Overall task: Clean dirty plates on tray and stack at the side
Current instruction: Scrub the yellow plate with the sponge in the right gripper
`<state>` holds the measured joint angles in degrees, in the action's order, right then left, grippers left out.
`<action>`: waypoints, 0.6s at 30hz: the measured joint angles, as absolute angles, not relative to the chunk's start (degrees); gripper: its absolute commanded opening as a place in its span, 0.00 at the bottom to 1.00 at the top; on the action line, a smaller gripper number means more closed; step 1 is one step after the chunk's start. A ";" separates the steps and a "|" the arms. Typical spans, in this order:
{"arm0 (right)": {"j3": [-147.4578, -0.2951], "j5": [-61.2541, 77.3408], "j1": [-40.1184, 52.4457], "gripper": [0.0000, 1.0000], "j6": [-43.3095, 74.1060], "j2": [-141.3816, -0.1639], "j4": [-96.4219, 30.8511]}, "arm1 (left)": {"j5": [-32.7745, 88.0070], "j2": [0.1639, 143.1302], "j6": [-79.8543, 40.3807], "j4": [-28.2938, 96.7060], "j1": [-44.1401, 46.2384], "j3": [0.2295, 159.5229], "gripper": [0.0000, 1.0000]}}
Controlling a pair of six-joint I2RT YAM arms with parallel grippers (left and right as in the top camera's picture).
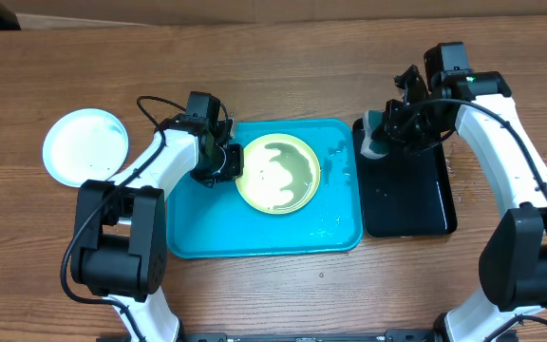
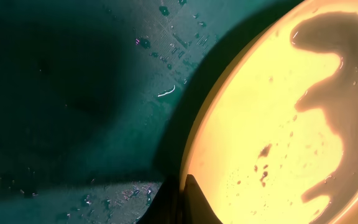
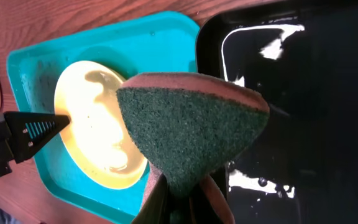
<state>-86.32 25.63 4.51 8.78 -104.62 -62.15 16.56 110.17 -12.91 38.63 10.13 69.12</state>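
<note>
A yellow-green plate (image 1: 277, 172) with a dark smear lies on the turquoise tray (image 1: 254, 237). My left gripper (image 1: 226, 163) is shut on the plate's left rim. The left wrist view shows its fingers (image 2: 182, 199) pinching the plate's edge (image 2: 272, 130) over the wet tray (image 2: 73, 93). My right gripper (image 1: 380, 133) is shut on a green scouring sponge (image 3: 191, 127), held above the black tray's far-left corner. A pale white-blue plate (image 1: 85, 145) lies on the table at the left. I cannot tell whether another plate is under it.
A glossy black tray (image 1: 416, 204) with water drops sits right of the turquoise tray, their edges almost touching. The right wrist view shows the plate (image 3: 95, 124) and the turquoise tray (image 3: 154, 43) beyond the sponge. Water drops lie on the turquoise tray's right side.
</note>
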 measured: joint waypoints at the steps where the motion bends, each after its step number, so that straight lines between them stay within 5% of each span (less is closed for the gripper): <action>1: -86.32 25.61 4.56 0.04 8.78 -104.62 -62.28 | 16.56 110.17 -12.88 38.65 10.13 69.12 0.04; 12: -83.81 27.27 9.04 0.04 9.10 -104.62 -60.90 | 16.56 110.17 -12.91 38.68 10.13 69.12 0.04; 18: -78.08 28.34 17.34 0.04 12.86 -104.62 -49.67 | 16.56 110.17 -12.88 38.70 10.13 69.12 0.04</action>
<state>-78.08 28.34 17.34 12.86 -104.62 -49.67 16.56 110.17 -12.88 38.70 10.13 69.12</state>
